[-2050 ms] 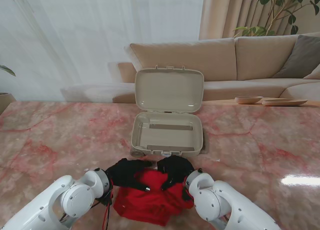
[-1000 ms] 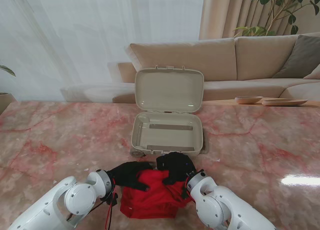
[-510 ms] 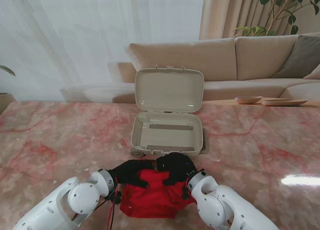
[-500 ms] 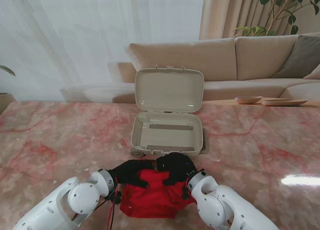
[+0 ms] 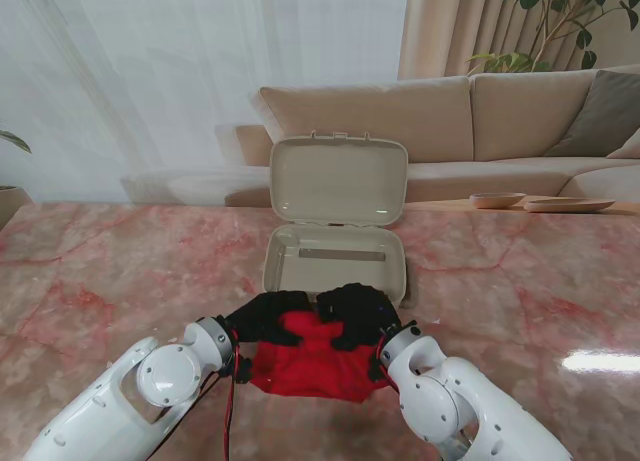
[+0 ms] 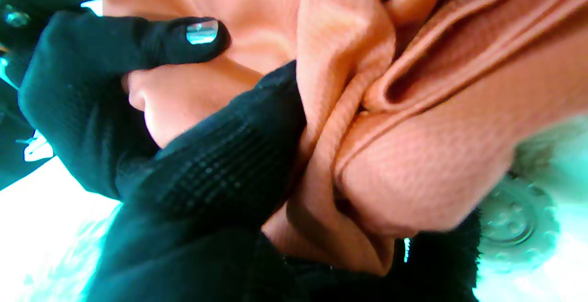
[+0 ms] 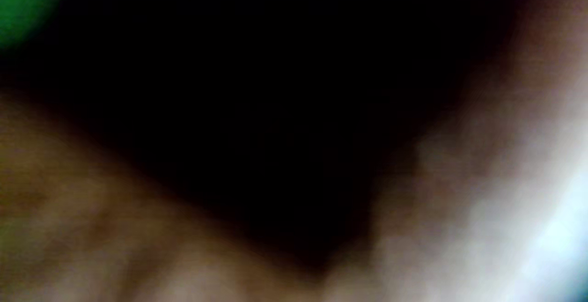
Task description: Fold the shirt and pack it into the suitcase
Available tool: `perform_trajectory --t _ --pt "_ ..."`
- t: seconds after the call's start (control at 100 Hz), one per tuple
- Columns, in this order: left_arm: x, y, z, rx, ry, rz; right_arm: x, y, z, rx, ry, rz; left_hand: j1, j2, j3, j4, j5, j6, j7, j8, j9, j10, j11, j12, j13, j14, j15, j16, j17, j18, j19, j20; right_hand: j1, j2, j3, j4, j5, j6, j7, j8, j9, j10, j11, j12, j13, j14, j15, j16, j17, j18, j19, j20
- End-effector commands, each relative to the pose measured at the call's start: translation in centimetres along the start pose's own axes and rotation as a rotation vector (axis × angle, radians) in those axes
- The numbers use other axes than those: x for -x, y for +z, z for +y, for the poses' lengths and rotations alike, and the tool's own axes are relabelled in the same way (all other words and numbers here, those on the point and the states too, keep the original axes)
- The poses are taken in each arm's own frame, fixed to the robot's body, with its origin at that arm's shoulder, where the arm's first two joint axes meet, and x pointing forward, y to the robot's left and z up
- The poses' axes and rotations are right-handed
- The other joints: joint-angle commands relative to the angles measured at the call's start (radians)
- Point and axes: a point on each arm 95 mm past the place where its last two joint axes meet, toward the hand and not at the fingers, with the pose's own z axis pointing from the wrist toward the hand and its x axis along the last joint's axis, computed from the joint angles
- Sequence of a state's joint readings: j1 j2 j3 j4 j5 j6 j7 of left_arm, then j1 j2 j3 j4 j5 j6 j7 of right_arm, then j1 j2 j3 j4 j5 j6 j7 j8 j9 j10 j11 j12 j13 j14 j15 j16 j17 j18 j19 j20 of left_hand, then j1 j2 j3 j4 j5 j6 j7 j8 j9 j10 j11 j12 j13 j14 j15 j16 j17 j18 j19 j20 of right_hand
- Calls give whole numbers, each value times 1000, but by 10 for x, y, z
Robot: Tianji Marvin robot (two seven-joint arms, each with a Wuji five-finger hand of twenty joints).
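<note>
- Left hand (image 5: 268,319) and right hand (image 5: 355,317) are both gripping the folded red shirt (image 5: 312,363), just near of the open suitcase (image 5: 335,266).
- Soft, light cloth is likely sagging; grasping opposite folded edges seems best.

- the suitcase (image 5: 334,264) is placed on the table (image 5: 520,291), with its lid standing open at the far side.
- the shirt (image 5: 312,365) is found nearer to me, just before the suitcase's near edge.
- the shirt is gripped by the left hand (image 5: 268,316) at its left and the right hand (image 5: 353,314) at its right.
- a sofa (image 5: 450,121) is seen behind the table.
</note>
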State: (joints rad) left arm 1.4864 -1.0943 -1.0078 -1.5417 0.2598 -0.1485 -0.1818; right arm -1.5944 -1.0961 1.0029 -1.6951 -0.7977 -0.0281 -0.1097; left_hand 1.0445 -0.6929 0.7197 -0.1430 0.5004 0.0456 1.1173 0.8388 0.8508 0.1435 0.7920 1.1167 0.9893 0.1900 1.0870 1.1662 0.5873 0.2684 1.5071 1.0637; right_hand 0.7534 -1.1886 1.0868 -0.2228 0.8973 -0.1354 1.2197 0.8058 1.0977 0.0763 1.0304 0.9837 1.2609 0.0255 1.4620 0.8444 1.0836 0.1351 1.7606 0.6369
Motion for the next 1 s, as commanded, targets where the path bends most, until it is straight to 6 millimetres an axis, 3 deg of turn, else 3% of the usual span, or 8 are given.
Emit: perform_trajectory --t 0.0,0.28,0.53,0.99 --pt "-12 7 -17 -32 6 27 -2 7 14 21 -8 -1 65 10 114 64 40 -26 63 32 57 -33 44 12 57 5 36 8 21 8 69 24 105 8 133 93 34 -17 52 12 27 20 41 8 57 -82 52 30 34 -83 129 -10" --pt "-30 16 -55 -74 -47 58 -7 21 53 70 -23 1 68 18 106 63 35 -24 58 34 50 -39 41 21 51 5 27 15 18 11 60 26 108 15 130 93 34 -21 50 15 24 17 39 13 56 -81 50 31 23 -83 128 -17" --pt "-44 24 -76 -122 -135 68 -8 36 83 109 -11 -24 77 27 89 60 28 -20 53 38 45 -44 35 28 46 8 18 23 11 16 44 31 115 32 112 97 33 -23 48 19 16 16 33 21 56 -74 40 28 6 -81 124 -16" --pt "-42 48 -106 -159 -223 48 -3 65 108 97 -30 -54 86 42 59 57 19 -17 47 47 35 -47 28 30 35 7 6 31 -1 20 25 44 119 33 100 97 37 -32 42 25 16 8 24 29 56 -68 31 27 -12 -74 117 -7"
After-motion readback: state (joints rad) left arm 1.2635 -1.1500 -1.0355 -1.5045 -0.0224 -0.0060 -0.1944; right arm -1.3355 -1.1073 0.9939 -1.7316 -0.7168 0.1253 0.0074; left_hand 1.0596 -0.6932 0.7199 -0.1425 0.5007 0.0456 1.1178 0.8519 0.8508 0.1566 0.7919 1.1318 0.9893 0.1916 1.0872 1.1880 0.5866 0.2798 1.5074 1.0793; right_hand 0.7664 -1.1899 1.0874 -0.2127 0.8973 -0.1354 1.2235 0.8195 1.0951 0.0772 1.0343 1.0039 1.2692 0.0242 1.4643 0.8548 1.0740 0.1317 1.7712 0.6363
